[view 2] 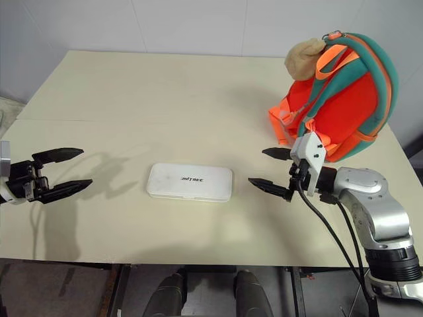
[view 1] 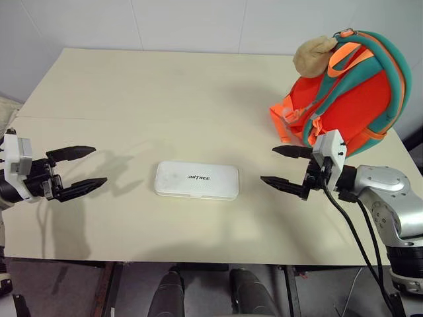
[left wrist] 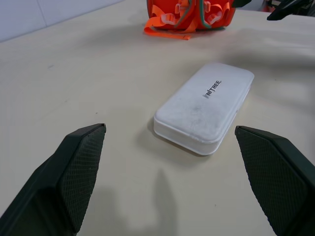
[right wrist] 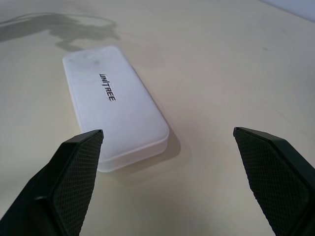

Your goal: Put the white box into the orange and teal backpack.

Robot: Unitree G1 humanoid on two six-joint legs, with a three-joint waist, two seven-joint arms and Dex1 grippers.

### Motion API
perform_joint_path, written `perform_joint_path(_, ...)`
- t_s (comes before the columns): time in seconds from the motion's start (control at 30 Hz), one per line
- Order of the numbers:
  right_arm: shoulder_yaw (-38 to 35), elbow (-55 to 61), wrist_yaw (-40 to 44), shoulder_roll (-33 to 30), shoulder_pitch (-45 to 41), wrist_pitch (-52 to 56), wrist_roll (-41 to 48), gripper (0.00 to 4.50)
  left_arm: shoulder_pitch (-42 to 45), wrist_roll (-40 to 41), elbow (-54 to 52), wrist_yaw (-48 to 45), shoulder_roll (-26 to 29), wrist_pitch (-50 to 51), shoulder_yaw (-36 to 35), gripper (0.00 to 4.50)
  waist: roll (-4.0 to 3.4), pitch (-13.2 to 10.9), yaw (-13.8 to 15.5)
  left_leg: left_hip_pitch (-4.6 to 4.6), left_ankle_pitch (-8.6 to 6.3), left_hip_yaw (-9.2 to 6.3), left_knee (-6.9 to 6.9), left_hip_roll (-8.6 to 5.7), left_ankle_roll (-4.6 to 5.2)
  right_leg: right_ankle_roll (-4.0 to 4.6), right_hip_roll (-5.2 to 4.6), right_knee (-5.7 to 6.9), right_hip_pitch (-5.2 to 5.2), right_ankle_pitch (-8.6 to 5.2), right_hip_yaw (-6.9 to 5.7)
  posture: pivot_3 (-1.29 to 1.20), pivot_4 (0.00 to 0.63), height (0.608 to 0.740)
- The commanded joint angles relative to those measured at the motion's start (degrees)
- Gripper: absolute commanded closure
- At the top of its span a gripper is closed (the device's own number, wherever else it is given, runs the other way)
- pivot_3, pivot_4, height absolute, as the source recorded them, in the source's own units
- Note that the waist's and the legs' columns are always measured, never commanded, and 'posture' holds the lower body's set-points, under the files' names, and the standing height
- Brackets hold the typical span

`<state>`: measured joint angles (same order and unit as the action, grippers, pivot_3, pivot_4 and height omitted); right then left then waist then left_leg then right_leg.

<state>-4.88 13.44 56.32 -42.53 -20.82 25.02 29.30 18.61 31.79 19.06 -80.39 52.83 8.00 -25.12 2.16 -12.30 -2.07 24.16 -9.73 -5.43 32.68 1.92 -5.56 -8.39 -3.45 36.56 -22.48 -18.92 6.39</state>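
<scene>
Flanking the white box [view 1: 196, 180], left gripper [view 1: 80, 170] and right gripper [view 1: 283, 167], level, fingers spread, empty.

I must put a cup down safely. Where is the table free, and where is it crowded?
Free: the wide far stretch of the table behind the white box, and the gaps between the box and the open left gripper and open right gripper. Crowded: the far right corner, where the orange and teal backpack stands.
</scene>
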Motion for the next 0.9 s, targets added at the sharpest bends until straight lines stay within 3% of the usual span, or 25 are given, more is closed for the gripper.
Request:
perform_joint_path(0.03, -1.5, 2.4, -1.1, 0.5, -0.6, -0.1, 1.0, 0.03, 1.9, 0.3, 0.9, -0.9, 1.0, -1.0, -0.1, 0.0, 0.0, 0.0, 0.0, 0.0, 0.0, 0.0, 0.01, 0.0, 0.0, 0.0, 0.0, 0.0, 0.0, 0.0, 0.0, 0.0, 0.15, 0.74)
perform_joint_path(0.47, 0.4, 4.7, -4.4, 1.5, 0.2, -0.9, -1.9, 0.03, 4.3, -0.4, -1.1, 2.6, -2.8, -0.1, 4.5, 0.0, 0.0, 0.0, 0.0, 0.01, 0.0, -0.01, 0.24, -0.01, 0.0, -0.02, 0.01, 0.21, 0.01, 0.01, 0.02, 0.0, 0.15, 0.74)
perform_joint_path(0.9, 10.7, -5.3, -11.3, 3.8, -2.0, -14.6, -22.8, 0.03, 4.8, -3.3, -1.0, 11.3, -2.8, 6.5, 7.0, 0.0, 0.0, 0.0, -0.2, 0.0, 0.0, -0.01, 0.3, -0.01, 0.0, 0.07, 0.02, 0.26, 0.01, -0.04, 0.03, 0.0, 0.15, 0.74)
